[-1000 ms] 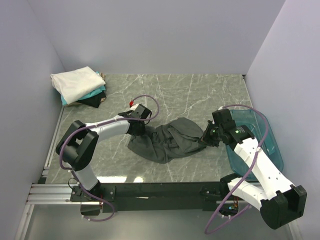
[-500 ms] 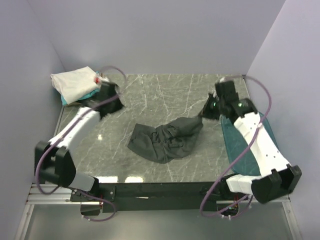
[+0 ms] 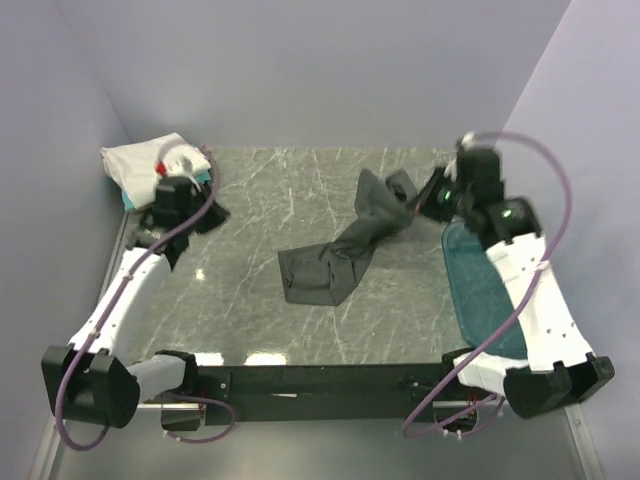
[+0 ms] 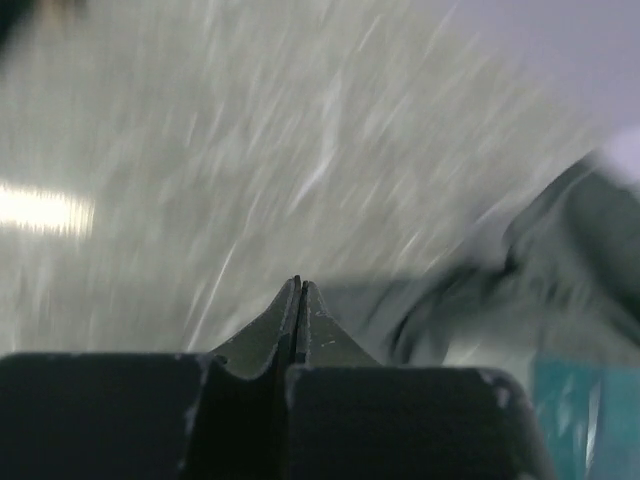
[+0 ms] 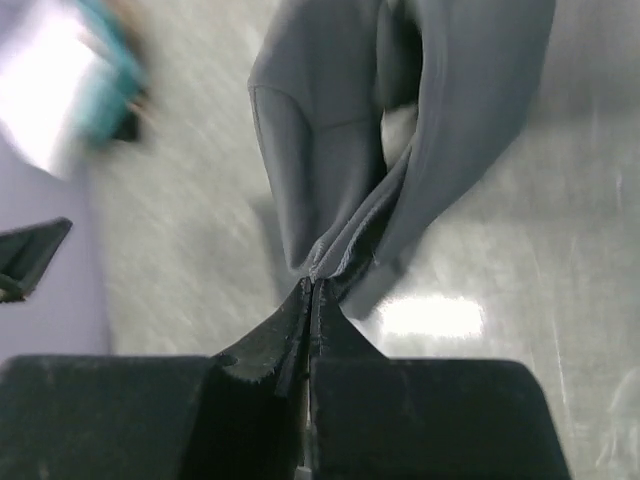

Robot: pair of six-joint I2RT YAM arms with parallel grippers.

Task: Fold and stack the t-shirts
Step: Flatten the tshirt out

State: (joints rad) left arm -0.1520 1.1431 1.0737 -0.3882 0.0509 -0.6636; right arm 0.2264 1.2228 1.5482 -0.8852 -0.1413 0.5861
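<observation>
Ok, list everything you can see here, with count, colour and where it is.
grey shirt: one, dark grey, mid-table, one end held up by the right gripper
folded shirts: one stack, white on top, teal under it, far left corner
tub: one, clear blue, right table edge
table: one, grey marble
left gripper: shut, empty, by the stack
right gripper: shut on the grey shirt
</observation>
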